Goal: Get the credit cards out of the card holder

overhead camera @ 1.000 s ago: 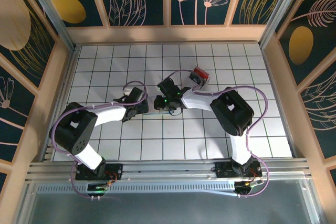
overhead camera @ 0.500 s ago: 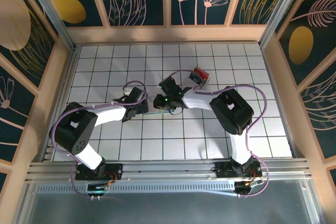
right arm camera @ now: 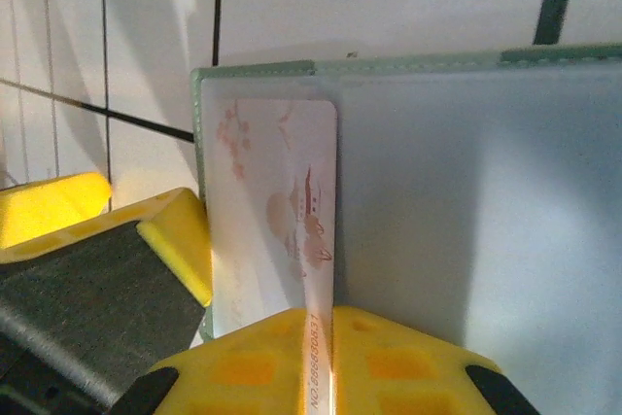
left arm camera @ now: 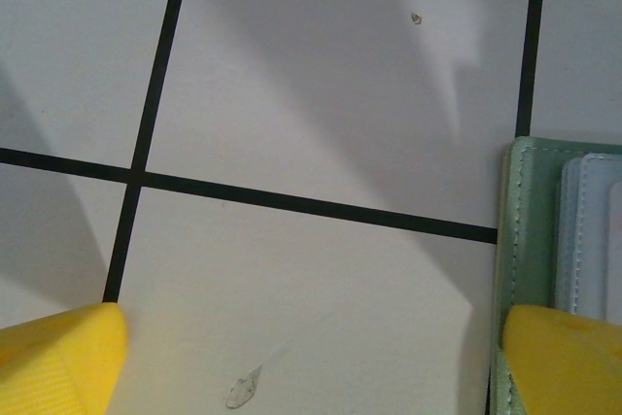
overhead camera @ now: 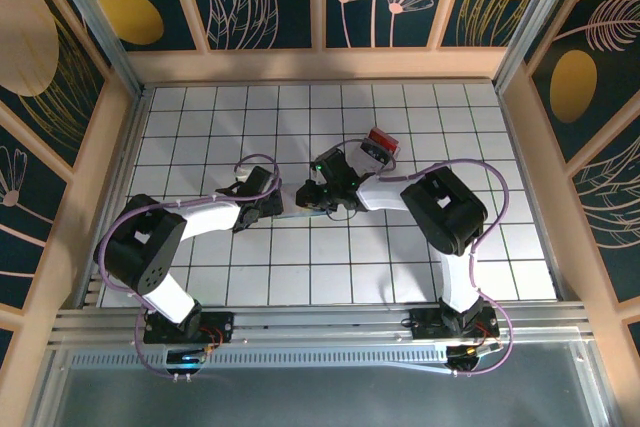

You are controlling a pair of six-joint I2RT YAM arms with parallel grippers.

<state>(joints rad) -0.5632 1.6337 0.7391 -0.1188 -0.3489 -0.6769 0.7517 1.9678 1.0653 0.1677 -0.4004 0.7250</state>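
The right claw (overhead camera: pixel 320 197) and the left claw (overhead camera: pixel 272 203) faced each other a little apart in the top view, and what lay between them was hard to make out. In the left wrist view the left claw (left arm camera: pixel 311 347) was released, its fingers wide apart, one finger on the edge of the holder (left arm camera: pixel 530 240), which was cut off. In the right wrist view the right claw (right arm camera: pixel 332 366) was clenched on a pale card (right arm camera: pixel 287 211) lying over the holder.
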